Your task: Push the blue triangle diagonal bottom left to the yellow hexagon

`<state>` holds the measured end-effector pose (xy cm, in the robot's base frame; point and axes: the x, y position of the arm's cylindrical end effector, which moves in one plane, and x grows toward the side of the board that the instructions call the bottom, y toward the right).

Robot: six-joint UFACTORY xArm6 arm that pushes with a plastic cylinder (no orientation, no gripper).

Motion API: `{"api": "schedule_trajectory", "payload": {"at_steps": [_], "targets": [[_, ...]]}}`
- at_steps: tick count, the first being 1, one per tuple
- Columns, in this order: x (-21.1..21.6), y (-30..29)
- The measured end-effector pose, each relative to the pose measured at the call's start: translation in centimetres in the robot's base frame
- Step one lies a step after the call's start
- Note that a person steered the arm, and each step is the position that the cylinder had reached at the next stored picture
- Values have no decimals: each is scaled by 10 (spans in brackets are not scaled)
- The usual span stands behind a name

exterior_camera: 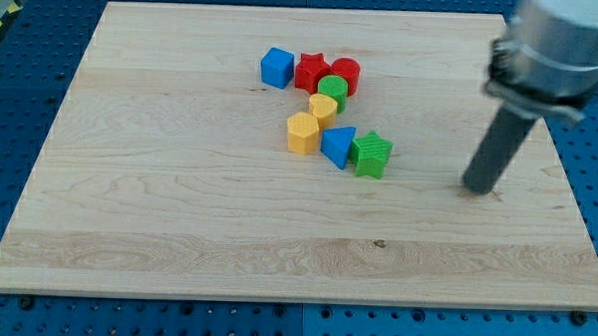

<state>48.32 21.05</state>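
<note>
Sitting mid-board, the glossy blue plastic triangle (337, 145) touches the ridged green plastic star (372, 155) on the view's right, with the matte yellow plastic hexagon (302, 132) just left. My tip (477, 188), a bare gripperless rod, moves fast and low over the right of the pale grained wooden board (178, 214).

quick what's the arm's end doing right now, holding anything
No claw: my tip holds nothing, touches no block, right of the green star.
</note>
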Motion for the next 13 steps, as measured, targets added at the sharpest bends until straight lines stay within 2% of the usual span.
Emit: {"api": "schedule_trajectory", "payload": {"at_steps": [1, 4, 6, 8, 10, 11, 12, 13], "targets": [[-39, -2], [-41, -160], [8, -223], [8, -242], [54, -311], [44, -300], [45, -263], [88, -258]]}}
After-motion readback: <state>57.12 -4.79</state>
